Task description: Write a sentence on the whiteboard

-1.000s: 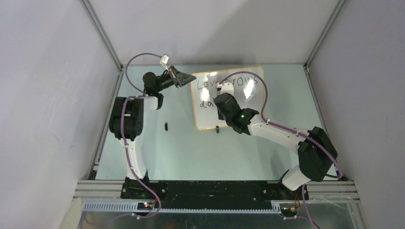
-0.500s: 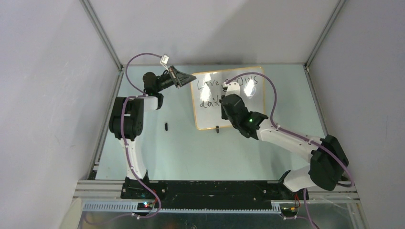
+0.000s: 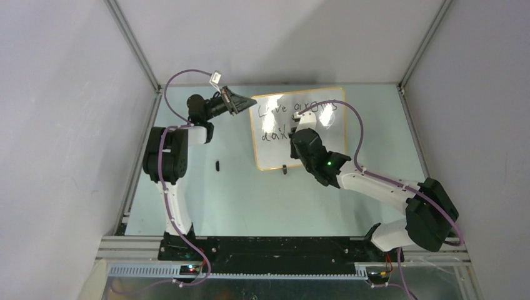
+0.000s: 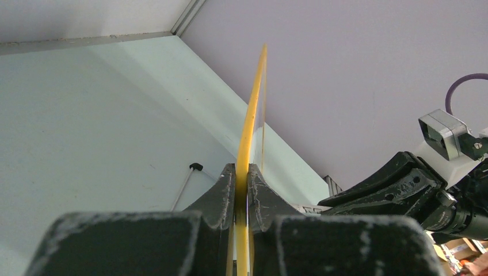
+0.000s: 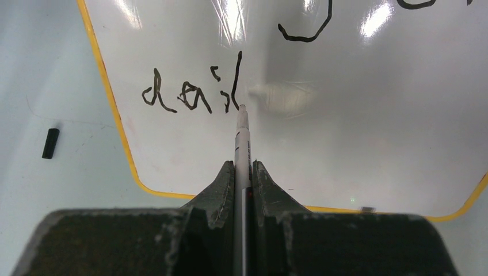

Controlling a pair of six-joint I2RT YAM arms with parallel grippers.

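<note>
Whiteboard [image 3: 270, 156]: lies at the far middle of the table [image 3: 237, 194], within reach of both arms
Left gripper [image 4: 241, 179]: jaws almost closed, pinching the board's orange rim at its far left corner, probably so the board cannot slide under the pen
Right gripper [image 5: 244, 168]: clamped on a marker [image 5: 242, 135] that points forward, tip at the foot of the "l"
Sentence [image 5: 193, 102]: lower line reads "dail", so the final letter seems due next

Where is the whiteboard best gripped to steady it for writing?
The whiteboard's orange rim at the far left corner, approached from the left: the board is thin, so the edge fits between the fingers, and that corner is clear of the sentence and pen. The left end effector pinches there.
</note>
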